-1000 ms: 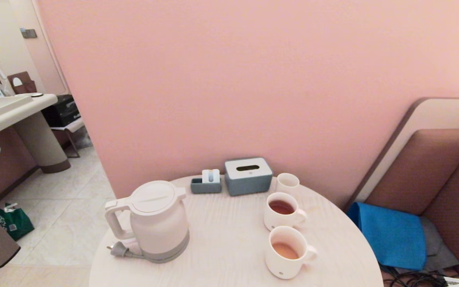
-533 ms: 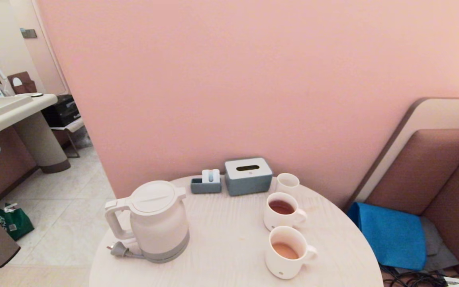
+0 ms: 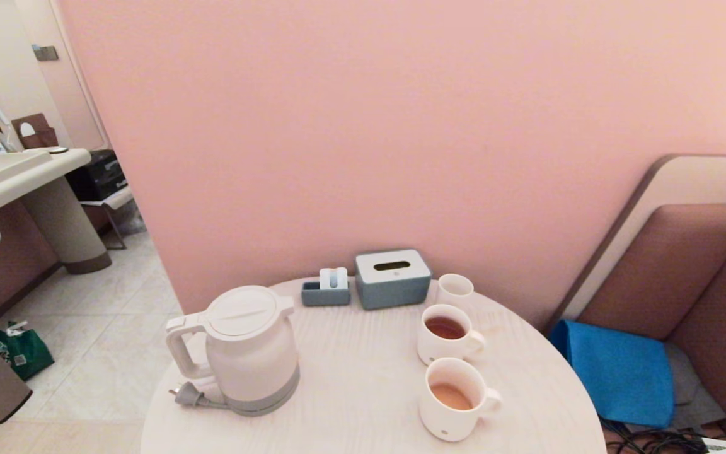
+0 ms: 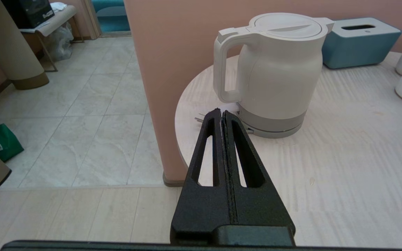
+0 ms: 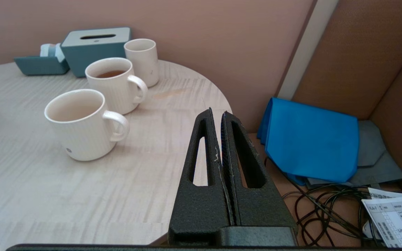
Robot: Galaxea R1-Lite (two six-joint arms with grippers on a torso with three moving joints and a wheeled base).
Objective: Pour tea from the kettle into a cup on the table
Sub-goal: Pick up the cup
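Nothing has changed over the last second: kettle (image 3: 243,350) stands at the tabletop's (image 3: 363,403) left edge, cup (image 3: 454,398) near its right; both grippers' jaws closed, empty. Pouring has not begun.

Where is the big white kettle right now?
In the head view the kettle stands upright on the left part of the round table, its grey plug lying beside its base, with the mugs across on the right.
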